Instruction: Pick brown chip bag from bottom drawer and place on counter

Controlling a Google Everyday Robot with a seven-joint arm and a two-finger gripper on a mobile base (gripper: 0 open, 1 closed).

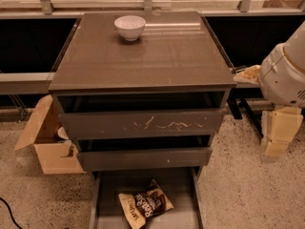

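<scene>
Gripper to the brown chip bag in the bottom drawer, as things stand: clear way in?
Probably yes. The bottom drawer is pulled out and the brown chip bag lies uncovered on its floor. The gripper hangs right of the cabinet, so it must swing in first.

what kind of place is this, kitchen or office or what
Likely an office or lab test space, not a home kitchen: a lone drawer cabinet on speckled hard flooring, an open cardboard box beside it, and the robot's gripper hanging right of it.
</scene>
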